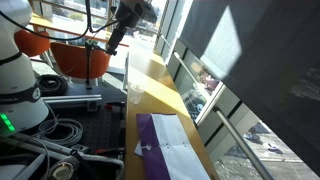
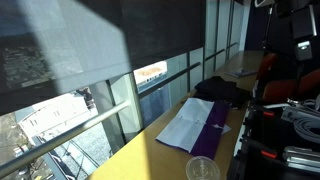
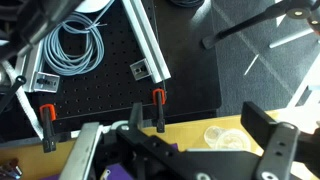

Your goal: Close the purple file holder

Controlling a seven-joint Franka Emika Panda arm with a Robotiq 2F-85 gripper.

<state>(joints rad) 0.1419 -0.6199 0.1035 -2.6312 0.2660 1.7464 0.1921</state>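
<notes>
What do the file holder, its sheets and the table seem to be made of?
File holder: perhaps plastic or coated card; purple, flat, smooth.
Sheets: paper, white and thin.
Table: wood or laminate, tan; grain too small to tell.

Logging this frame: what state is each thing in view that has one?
purple file holder: open, lying flat on the tabletop, white sheets exposed.
gripper: open, empty, raised clear of the holder.
clear cup: upright, standing apart from the holder.
window blind: partly lowered.
grey cable: coiled.
</notes>
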